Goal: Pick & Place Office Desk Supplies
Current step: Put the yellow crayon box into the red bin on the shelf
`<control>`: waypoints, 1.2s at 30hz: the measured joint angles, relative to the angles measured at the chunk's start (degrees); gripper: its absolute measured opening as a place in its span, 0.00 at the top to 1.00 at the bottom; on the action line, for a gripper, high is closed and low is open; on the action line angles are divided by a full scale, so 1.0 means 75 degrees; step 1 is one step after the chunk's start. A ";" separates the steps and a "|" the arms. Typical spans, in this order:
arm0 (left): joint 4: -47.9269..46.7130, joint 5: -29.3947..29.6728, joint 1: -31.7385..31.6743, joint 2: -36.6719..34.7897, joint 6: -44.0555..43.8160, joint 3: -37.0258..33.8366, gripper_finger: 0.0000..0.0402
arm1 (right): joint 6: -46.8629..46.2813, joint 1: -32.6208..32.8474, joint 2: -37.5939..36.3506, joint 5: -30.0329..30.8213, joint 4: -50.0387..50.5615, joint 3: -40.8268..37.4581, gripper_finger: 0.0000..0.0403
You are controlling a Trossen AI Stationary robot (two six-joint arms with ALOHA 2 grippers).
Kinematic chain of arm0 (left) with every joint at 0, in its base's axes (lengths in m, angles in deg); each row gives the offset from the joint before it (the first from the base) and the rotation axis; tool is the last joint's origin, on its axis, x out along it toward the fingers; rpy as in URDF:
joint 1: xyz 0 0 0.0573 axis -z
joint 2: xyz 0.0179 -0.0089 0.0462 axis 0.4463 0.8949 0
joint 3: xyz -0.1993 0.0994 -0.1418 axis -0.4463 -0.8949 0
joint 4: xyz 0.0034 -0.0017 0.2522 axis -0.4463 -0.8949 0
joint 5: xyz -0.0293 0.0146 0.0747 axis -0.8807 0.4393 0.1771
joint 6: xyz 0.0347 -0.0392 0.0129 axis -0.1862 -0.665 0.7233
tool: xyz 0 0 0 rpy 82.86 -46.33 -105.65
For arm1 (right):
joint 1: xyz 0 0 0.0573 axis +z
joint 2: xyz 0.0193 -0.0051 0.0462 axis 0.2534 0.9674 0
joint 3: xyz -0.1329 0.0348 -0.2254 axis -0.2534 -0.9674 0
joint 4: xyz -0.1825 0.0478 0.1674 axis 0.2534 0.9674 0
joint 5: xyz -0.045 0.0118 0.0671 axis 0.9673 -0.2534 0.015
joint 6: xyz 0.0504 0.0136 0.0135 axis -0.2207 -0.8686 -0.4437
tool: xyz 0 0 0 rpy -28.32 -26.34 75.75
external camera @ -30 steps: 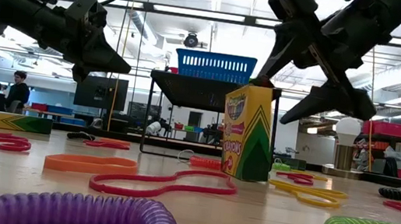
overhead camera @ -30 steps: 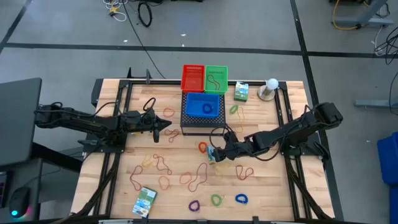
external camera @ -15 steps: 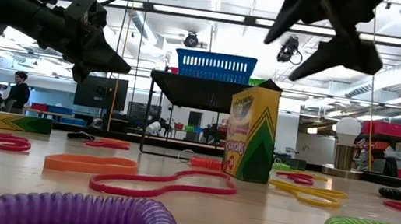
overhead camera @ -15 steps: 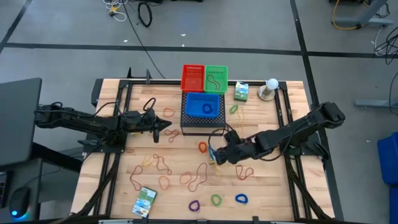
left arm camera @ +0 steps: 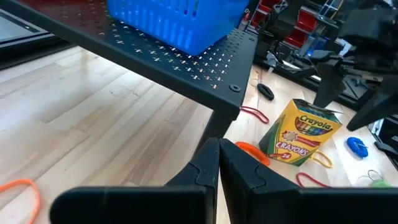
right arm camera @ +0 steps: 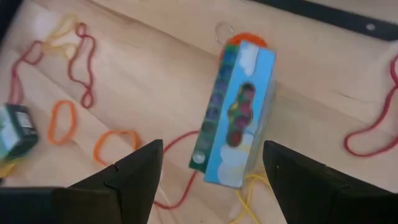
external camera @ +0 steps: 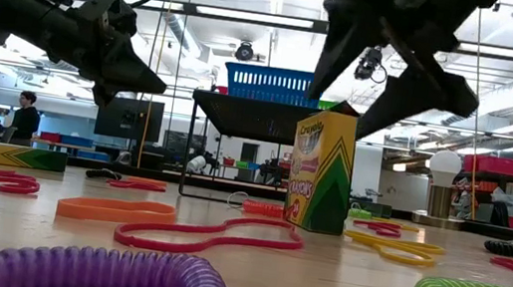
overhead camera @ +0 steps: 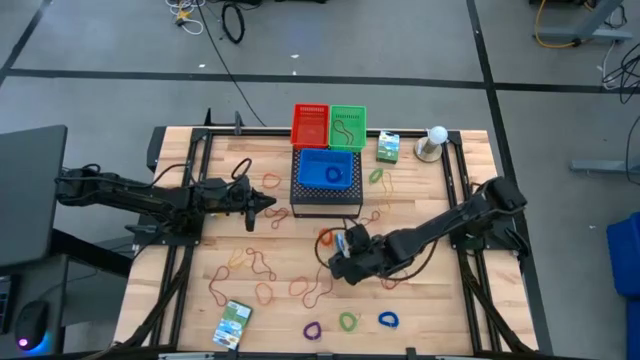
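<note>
Right above the middle of the wooden slatted surface [overhead camera: 280,290] is where my right pincer [external camera: 387,76] is hanging, fingers spread most of the way, with nothing in them yet. Directly under it stands the green and yellow cardboard crayon box [external camera: 321,171], upright on its short end, and I'm guessing that's why I'm coming at it from above: a tall narrow box like that is easiest to straddle from the top, one finger down each side. In my right wrist view the box [right arm camera: 235,115] sits between my two dark fingers [right arm camera: 140,168], a bit tilted against the line they make, so I'd probably want to twist slightly before closing or it may topple. The pincer is clear of the box, not touching. It stands just in front of the big black perforated box [overhead camera: 325,190] that carries the blue plastic basket [overhead camera: 327,170], with red and green baskets [overhead camera: 329,126] behind, which I'd guess is where stuff ends up. Thin tan, orange and red rubber bands [overhead camera: 262,262] lie loose all around, and one orange band [overhead camera: 326,237] is just beside the box's base, so I might snag it. My left pincer [overhead camera: 268,207] is pinched shut and empty, parked off to the left near the perforated box, just waiting. Another small green-white box [overhead camera: 232,324] lies flat near the front edge.
</note>
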State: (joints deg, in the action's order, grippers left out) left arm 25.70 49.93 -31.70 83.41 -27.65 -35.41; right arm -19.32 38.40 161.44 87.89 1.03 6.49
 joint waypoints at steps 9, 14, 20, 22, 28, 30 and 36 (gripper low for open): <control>0.0002 -0.0245 0.0000 0.0000 -0.0003 0.0000 0.96 | -0.0440 -0.0006 0.0710 -0.0041 0.0557 0.0434 0.36; -0.0006 -0.0264 -0.0043 -0.0031 -0.0063 0.0000 0.97 | -0.0407 -0.0006 0.0694 0.0093 0.0533 0.0437 0.55; -0.0633 -0.0761 -0.0426 -0.0668 -0.0144 0.0000 0.99 | 0.0133 0.0003 0.0687 0.0064 0.0598 0.0560 0.74; -0.0925 -0.0838 -0.0594 -0.0992 -0.0149 0.0000 0.99 | 0.0808 0.0008 0.0687 0.0037 0.0613 0.0857 0.75; -0.1836 -0.1203 -0.1091 -0.2042 -0.0001 0.0000 0.99 | 0.3539 -0.0187 0.0678 -0.0106 0.0907 0.2180 0.73; -0.2124 -0.1241 -0.1229 -0.2352 0.0140 0.0000 0.98 | 0.4501 -0.0400 0.0667 -0.0093 0.0899 0.2471 0.74; -0.2924 -0.1443 -0.1485 -0.3025 0.0373 0.0000 0.98 | 0.6970 -0.1246 0.1018 -0.0448 0.0646 0.2873 0.75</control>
State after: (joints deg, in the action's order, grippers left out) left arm 3.77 39.10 -42.83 60.72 -24.85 -35.41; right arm 32.95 29.06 169.08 84.54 5.87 28.04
